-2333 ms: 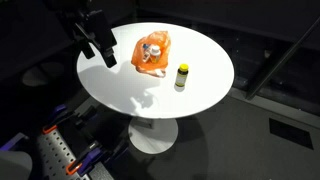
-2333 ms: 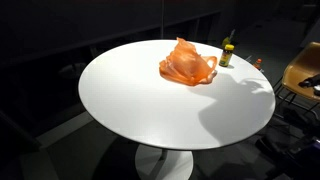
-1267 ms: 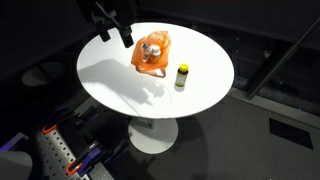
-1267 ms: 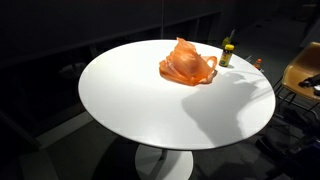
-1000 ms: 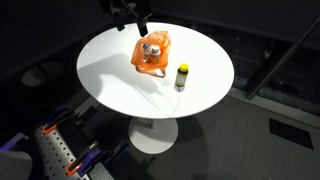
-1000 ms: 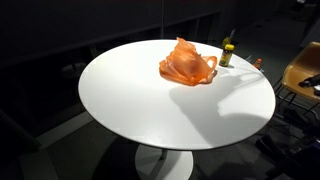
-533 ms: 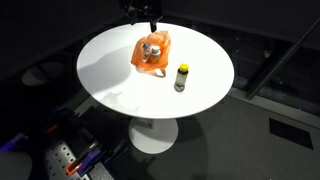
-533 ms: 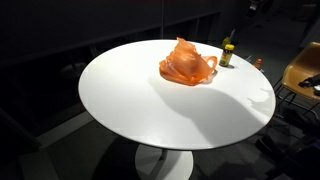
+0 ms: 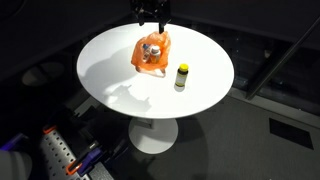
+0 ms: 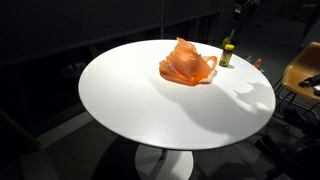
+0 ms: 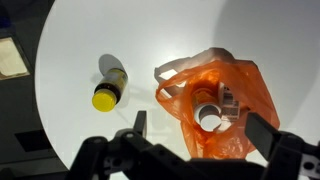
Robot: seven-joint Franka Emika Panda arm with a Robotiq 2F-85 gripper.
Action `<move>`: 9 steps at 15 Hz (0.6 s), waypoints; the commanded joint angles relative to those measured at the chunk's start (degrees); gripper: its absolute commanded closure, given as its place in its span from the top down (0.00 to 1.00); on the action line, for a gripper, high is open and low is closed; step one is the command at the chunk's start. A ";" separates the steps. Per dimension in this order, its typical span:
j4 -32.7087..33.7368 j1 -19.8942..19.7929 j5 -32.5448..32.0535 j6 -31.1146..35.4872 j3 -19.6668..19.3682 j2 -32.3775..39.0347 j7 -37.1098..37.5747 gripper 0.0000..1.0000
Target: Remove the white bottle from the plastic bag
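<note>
Though earlier aside, claw (image 9: 152, 15) above bag (image 9: 151, 56)

The orange, translucent plastic bag (image 11: 250, 95) lies crumpled on the white worktop (image 11: 80, 60), its mouth open. The white bottle (image 11: 210, 121) sits inside it, round cap facing the wrist view.

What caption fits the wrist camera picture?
Open gripper hovers over the orange bag holding a white bottle, beside a yellow-capped bottle.

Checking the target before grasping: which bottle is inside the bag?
The white bottle, visible through the open mouth of the orange bag. The yellow-capped bottle stands outside it, directly on the table.
</note>
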 commanded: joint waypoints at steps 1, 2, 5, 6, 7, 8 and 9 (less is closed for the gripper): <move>0.11 -0.07 -0.02 -0.15 0.09 0.00 0.04 1.00; 0.89 -0.13 0.20 0.46 0.01 0.48 0.84 1.00; 3.41 -0.21 0.36 2.21 -0.04 3.16 0.97 1.00; 4.50 -0.26 0.47 3.04 -0.08 4.50 1.19 1.00; 5.69 -0.34 1.18 3.14 -0.01 5.86 0.80 1.00; 7.07 -0.36 1.10 3.49 0.00 7.55 1.11 1.00; 8.29 -0.35 0.82 3.84 0.02 9.12 1.38 1.00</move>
